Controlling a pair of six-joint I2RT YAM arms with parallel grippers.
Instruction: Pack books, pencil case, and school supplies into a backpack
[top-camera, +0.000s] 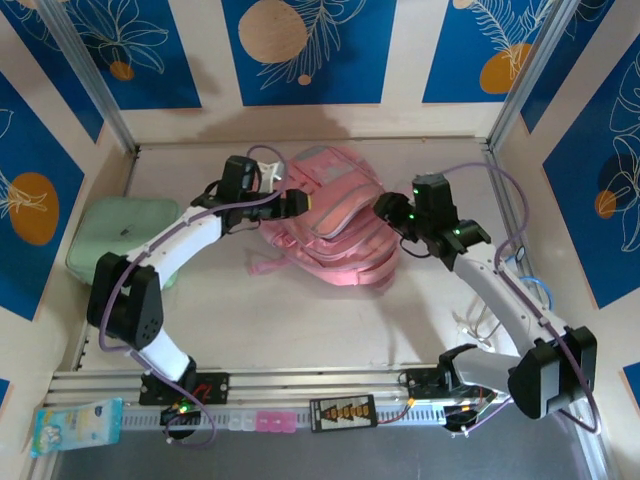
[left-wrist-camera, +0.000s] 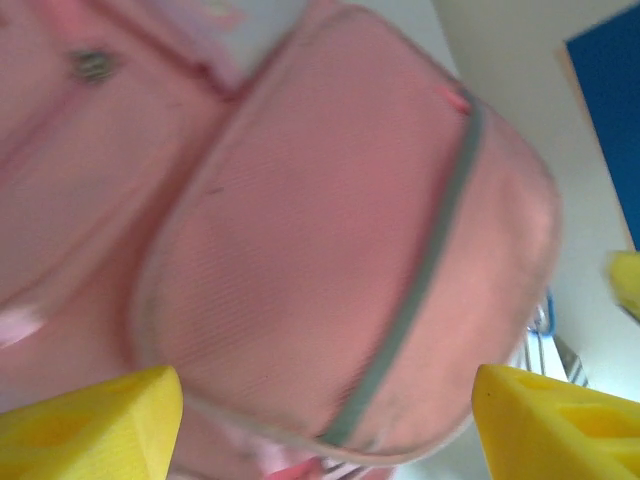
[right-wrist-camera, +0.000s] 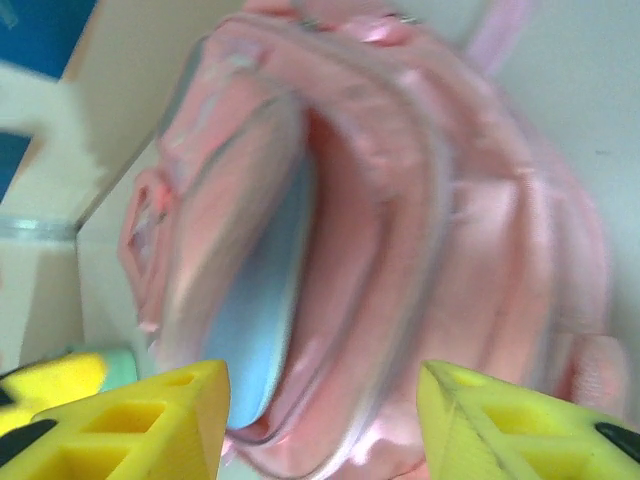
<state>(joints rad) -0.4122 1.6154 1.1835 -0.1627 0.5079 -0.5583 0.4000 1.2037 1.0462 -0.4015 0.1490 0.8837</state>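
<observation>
Backpack (top-camera: 335, 250) lies flat mid-worktop (top-camera: 300, 330), with an arm reaching in from each side. Left hand (top-camera: 297, 204) hovers at its upper left edge, fingers (left-wrist-camera: 90, 425) spread wide with nothing between them; below them is a pink front pocket with a grey zip (left-wrist-camera: 420, 300). Right hand (top-camera: 384, 209) is at the right edge, jaws roughly half apart, nothing seen pinched; its camera looks into the gaping front pocket.

A pale blue-grey slab in the mouth reads as the pencil case (right-wrist-camera: 255, 330). Step in hand is probably seating that case, late in the packing.

Next move, my guess: one hand holds the mouth open while the other pushes the case fully down, or they find the zip pull and close up. Either way it needs a narrow pinch on thin fabric that will slump.

Hard to tell:
- Both wrist views are blurred.
- Fabric hides whether books or small supplies are inside.
- Zip pull can't be made out.
- How deep the case sits is unclear.

Mint-green case (top-camera: 120, 235) lies well apart at left; blue tissue pack (top-camera: 75, 425) sits by the near left rail.
</observation>
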